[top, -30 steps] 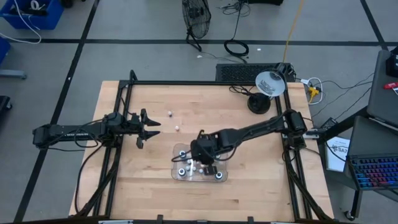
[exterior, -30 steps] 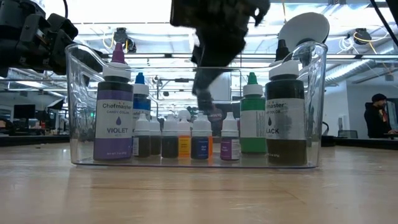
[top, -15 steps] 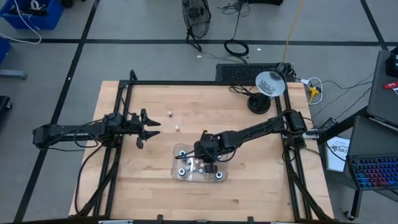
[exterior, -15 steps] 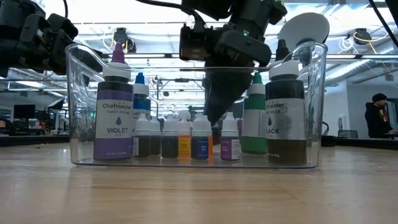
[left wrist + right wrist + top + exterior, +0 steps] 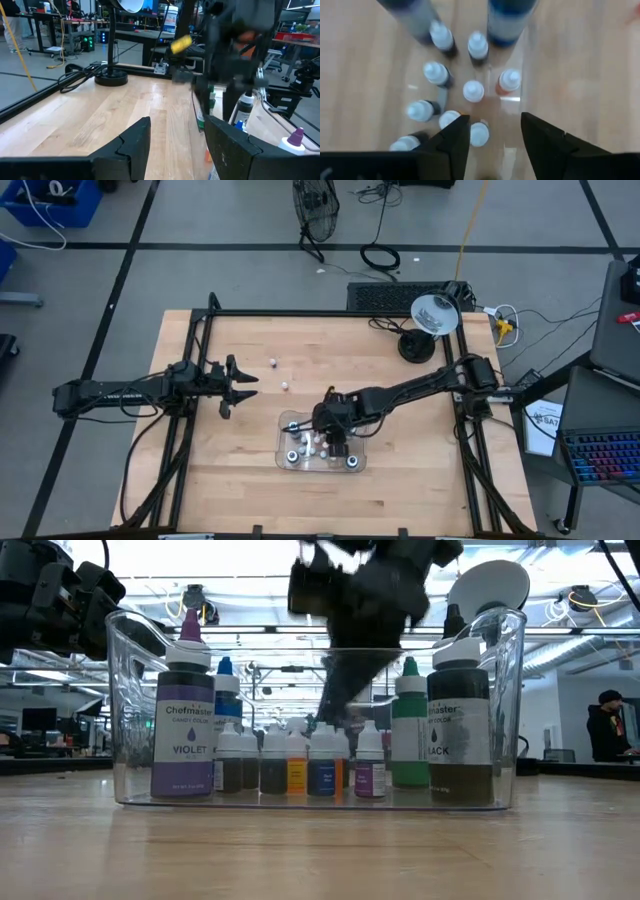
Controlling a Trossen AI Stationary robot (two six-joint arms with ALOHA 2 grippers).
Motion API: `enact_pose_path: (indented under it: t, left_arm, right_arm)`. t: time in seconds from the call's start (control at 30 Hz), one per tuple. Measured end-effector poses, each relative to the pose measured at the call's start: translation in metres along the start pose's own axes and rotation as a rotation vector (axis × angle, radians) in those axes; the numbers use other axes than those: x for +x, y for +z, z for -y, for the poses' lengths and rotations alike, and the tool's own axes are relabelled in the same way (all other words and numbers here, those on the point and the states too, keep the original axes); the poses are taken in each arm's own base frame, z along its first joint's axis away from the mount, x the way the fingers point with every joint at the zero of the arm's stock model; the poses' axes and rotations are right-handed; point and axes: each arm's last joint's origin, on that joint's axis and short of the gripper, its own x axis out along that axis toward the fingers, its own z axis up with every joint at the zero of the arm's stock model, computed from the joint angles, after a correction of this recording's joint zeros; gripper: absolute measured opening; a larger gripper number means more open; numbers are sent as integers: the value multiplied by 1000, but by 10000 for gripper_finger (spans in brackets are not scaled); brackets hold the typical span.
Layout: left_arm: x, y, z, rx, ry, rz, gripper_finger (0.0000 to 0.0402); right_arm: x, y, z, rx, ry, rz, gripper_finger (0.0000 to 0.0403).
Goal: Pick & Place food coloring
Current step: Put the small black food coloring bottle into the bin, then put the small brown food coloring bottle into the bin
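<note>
On the wooden table (image 5: 400,420), the clear plastic tray (image 5: 130,720) serves as the landmark: nearly all the food coloring (image 5: 300,760) stands upright inside it, the tall bottles at its ends and corners, a cluster of small white-capped ones between them. Two small pale things (image 5: 279,374) lie on the bare wood well away from the tray, toward the left arm; whether they are bottles is too small to tell. Directly above the tray's middle, the right gripper (image 5: 491,131) hangs with its jaws spread over the small bottles, one white cap sitting between the fingers but not pinched. Well apart from the tray, the left gripper (image 5: 236,385) waits over the table with its jaws spread and nothing in them. As a judgement, no bottle is in hand now, so the right gripper's withdrawal after releasing a small bottle into the tray is the step at hand, and most of the set appears untouched.
</note>
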Motion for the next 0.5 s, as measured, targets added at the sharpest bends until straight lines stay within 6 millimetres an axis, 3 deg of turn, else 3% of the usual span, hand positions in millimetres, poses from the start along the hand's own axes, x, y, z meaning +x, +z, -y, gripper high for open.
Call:
enact_pose_path:
  t: [0.1,0.27,0.5]
  left_arm:
    - [0,0,0,1,-1,0,187]
    - [0,0,0,1,0,0,186]
    - [0,0,0,0,0,0,186]
  right_arm:
    - [-33,8,2,6,5,79,162]
    - [-111,17,4,-7,19,286,157]
    - [-227,-1,4,21,58,579,161]
